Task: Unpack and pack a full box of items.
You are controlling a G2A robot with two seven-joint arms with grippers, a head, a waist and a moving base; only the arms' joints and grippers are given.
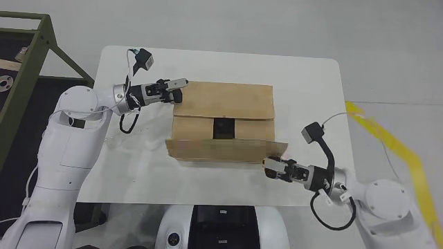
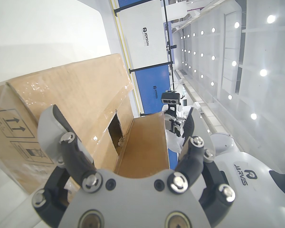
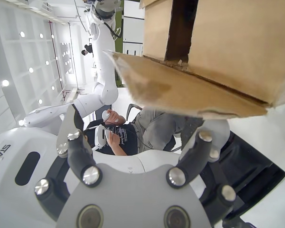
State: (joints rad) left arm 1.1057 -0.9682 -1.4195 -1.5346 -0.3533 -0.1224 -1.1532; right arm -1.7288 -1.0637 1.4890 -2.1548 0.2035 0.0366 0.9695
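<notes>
A brown cardboard box (image 1: 221, 104) stands in the middle of the white table (image 1: 228, 66). Its far top flap lies flat, and a small dark opening (image 1: 223, 128) shows between the flaps. The near flap (image 1: 221, 150) sticks outward toward the table's front. My left gripper (image 1: 177, 90) sits open at the box's far left corner, facing the box (image 2: 73, 91) and the opening (image 2: 115, 129). My right gripper (image 1: 271, 167) is open at the right end of the near flap (image 3: 180, 91), with one finger (image 3: 211, 131) just under the flap's edge.
A green-framed rack (image 1: 28, 55) stands on the floor left of the table. Yellow floor tape (image 1: 387, 145) runs past the table's right side. Bare table surface lies on both sides of the box.
</notes>
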